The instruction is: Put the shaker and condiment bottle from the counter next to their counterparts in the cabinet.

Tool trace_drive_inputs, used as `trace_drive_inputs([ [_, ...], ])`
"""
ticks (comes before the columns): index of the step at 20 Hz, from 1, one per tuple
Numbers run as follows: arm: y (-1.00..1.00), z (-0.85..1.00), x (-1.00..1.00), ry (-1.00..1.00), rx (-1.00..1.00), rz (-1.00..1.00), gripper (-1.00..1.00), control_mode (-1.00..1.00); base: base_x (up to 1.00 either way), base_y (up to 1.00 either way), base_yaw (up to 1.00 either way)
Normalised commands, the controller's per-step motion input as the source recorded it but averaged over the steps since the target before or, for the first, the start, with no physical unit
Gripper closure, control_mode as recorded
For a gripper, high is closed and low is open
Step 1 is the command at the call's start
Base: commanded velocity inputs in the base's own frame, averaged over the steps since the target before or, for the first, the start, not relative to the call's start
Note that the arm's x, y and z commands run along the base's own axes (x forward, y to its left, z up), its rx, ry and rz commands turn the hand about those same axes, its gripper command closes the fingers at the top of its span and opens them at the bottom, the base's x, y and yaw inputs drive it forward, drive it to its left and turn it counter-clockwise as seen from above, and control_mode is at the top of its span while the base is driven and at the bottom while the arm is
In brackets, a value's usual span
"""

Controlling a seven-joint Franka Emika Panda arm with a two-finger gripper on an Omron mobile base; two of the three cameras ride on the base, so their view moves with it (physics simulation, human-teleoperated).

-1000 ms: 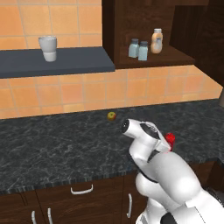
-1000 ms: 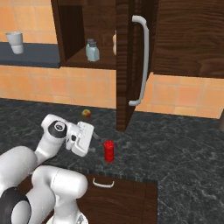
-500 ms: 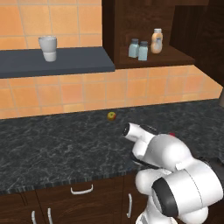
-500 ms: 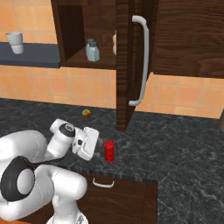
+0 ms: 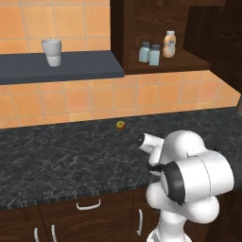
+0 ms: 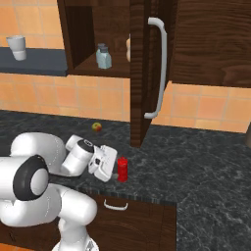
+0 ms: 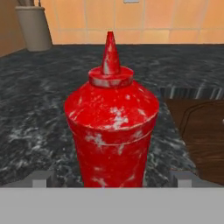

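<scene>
Condiment bottle (image 7: 112, 127) between gripper (image 7: 112, 178) fingertips

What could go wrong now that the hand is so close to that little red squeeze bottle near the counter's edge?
1. The small red squeeze bottle stands upright near the front edge of the black stone counter; a nudge from the open gripper might tip it off.
2. Lifting it toward the dark wooden cabinet, the arm could strike the open door hanging just above.
</scene>
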Motion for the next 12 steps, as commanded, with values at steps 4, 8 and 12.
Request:
trace_drive_inputs([
  [4, -0.24, -0.19, 0.14, 0.00, 0.03, 0.00, -1.00, -1.00, 0.00, 0.00, 0.00],
  [8, -0.07, -0.24, 0.01, -0.01, 0.01, 0.00, 1.00, -1.00, 0.00, 0.00, 0.00],
  [12, -0.09, 0.19, -0.26, -0.15, 0.05, 0.00, 1.00, -1.00, 0.00, 0.00, 0.00],
])
